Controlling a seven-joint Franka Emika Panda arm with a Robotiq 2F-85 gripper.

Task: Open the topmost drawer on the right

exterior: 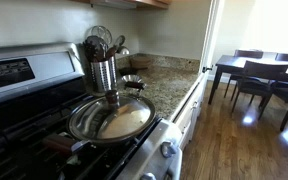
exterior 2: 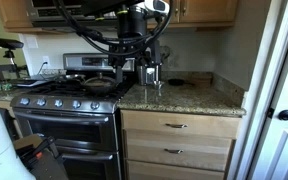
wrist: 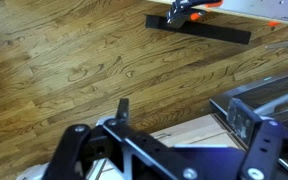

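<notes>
The gripper (exterior 2: 151, 70) hangs wide open over the floor in front of the counter (exterior 2: 189, 99), well apart from the shut top drawer (exterior 2: 212, 127) beneath, so dropping toward its slim handle (exterior 2: 174, 126) it might clip the stone edge.

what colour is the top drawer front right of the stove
The top drawer front is light tan wood, seen best in an exterior view.

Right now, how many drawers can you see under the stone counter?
3, stacked beside the stove in an exterior view: the top drawer, shut, the middle drawer below it, and the bottom drawer, cut off by the picture's edge. More may be hidden lower down.
</notes>
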